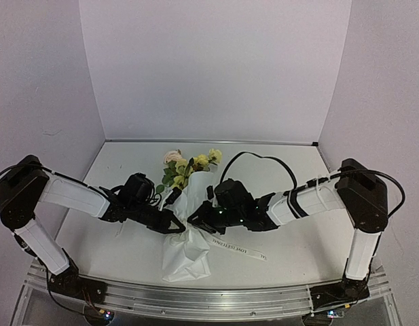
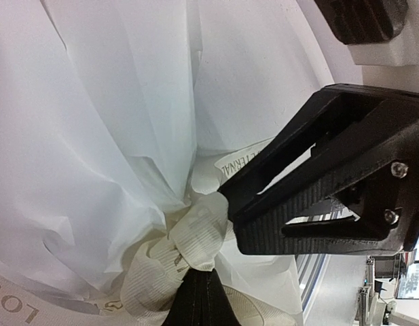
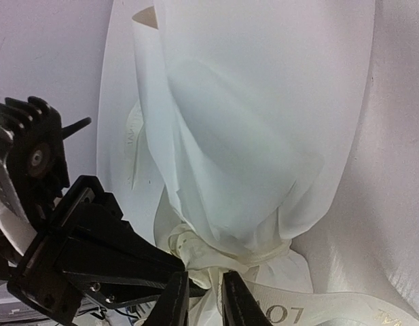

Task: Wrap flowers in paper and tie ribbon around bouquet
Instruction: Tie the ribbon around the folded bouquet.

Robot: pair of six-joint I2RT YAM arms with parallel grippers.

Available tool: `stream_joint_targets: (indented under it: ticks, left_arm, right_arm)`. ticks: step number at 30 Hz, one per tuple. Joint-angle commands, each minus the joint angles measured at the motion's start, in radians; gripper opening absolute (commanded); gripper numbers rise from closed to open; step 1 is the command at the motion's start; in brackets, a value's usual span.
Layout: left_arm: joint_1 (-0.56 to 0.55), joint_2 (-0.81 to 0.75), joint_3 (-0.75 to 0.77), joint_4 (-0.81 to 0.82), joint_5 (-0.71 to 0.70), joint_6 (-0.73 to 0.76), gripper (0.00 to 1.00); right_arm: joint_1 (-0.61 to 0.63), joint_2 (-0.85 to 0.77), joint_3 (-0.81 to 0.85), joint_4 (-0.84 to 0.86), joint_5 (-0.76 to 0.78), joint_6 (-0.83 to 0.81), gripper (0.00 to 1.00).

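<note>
Well along, judging from the present state. Wrapped already, apparently: at the centre of the top view, flowers (image 1: pixel 189 165) poking from the upper end of the paper (image 1: pixel 185 257), rolled into a cone and flaring out again toward the bottom of the frame, the whole bouquet (image 1: pixel 189 200) lying on the table (image 1: pixel 114 170) between the two arms. Tying under way rather than finished: ribbon (image 2: pixel 195 234) cinched round the narrow waist of the cone and bunched into a knot-like lump, low and central in both wrist views, one printed tail trailing toward the lower right of the top view. Left gripper (image 2: pixel 195 282) clamped tight on the ribbon right at that lump. Right gripper (image 3: pixel 204 280) parted by a narrow gap, tips against the ribbon from the opposite side; no telling of any real hold there. Hard to say from these views: a proper knot, or only a first crossing. Probably left to do: drawing the band snug, perhaps a second tie or a bow, then letting go on both sides and backing clear of the bouquet.
</note>
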Motion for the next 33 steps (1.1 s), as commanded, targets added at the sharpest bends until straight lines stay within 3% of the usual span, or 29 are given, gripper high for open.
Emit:
stream_joint_targets:
  ticks: [1, 14, 33]
  left_arm:
    - [-0.001, -0.007, 0.028, -0.016, -0.003, 0.013, 0.00]
    - [-0.001, -0.032, 0.023, -0.004, 0.045, 0.046, 0.00]
    - [-0.001, -0.031, 0.047, -0.035, 0.058, 0.081, 0.01]
  right_arm:
    - [-0.002, -0.062, -0.001, 0.048, 0.027, -0.006, 0.23]
    - [0.004, -0.026, 0.042, -0.027, 0.022, 0.011, 0.30]
    - [0.003, -0.004, 0.037, -0.041, 0.010, 0.021, 0.23]
